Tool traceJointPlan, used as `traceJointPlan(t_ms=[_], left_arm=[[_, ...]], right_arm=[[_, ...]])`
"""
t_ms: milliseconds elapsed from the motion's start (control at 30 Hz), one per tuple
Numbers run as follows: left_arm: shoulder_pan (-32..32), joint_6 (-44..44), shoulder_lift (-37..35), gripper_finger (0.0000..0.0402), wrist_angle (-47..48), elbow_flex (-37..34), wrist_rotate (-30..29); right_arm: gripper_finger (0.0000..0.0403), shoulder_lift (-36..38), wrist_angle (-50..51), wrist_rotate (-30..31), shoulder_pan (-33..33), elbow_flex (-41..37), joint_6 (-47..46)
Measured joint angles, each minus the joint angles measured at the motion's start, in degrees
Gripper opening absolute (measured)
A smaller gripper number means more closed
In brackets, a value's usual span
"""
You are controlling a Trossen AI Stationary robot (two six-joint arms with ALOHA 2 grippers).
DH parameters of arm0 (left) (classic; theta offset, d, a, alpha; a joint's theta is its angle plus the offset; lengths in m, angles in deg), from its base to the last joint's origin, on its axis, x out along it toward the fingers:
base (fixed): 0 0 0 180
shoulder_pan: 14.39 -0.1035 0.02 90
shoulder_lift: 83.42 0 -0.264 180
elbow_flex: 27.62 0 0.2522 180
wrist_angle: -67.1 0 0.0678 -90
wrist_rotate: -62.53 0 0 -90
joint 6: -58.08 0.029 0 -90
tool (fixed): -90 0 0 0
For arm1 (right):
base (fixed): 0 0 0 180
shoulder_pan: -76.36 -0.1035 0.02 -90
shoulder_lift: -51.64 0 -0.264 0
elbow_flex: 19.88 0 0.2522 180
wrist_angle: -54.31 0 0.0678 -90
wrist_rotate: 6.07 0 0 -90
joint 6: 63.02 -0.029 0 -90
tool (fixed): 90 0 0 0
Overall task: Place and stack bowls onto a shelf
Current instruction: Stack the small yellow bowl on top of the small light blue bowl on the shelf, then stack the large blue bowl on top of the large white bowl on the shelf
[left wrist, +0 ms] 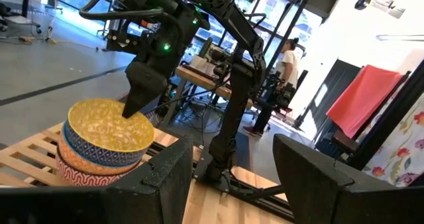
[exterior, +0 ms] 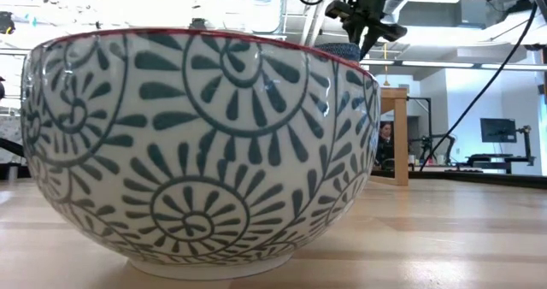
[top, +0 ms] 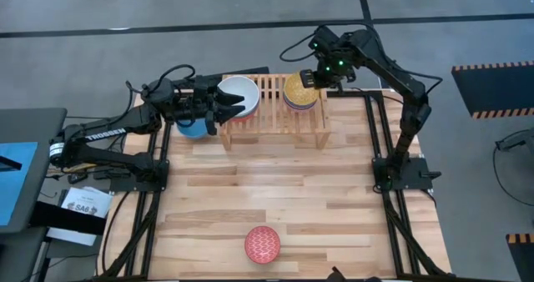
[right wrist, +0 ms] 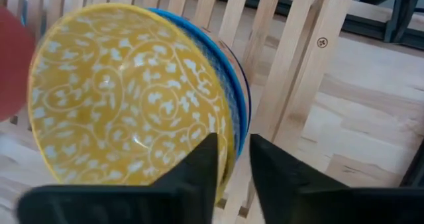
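Yellow bowl rim sits between right fingers — slightly parted; left fingers wide, empty.

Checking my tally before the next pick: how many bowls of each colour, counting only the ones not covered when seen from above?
White bowl: 1
Yellow bowl: 1
Blue bowl: 1
Red-patterned bowl: 1
Total: 4, bowls stacked underneath not counted.

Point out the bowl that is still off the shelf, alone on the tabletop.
The red patterned bowl near the table's front edge, far from both arms. The others sit on or by the shelf at the back.
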Motion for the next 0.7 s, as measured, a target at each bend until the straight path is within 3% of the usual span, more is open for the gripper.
traceJointPlan(t_ms=[267, 700], left_arm=[[0.0, 0.0, 0.0, 0.0195, 0.0, 0.0, -0.2], [0.0, 1.4, 0.0, 0.0195, 0.2, 0.0, -0.1]], right_arm=[[0.0164, 0.1, -2.0, 0.0, -0.2, 0.0, 0.5], [0.0149, 10.5, 0.8, 4.8, -1.4, -0.7, 15.0]])
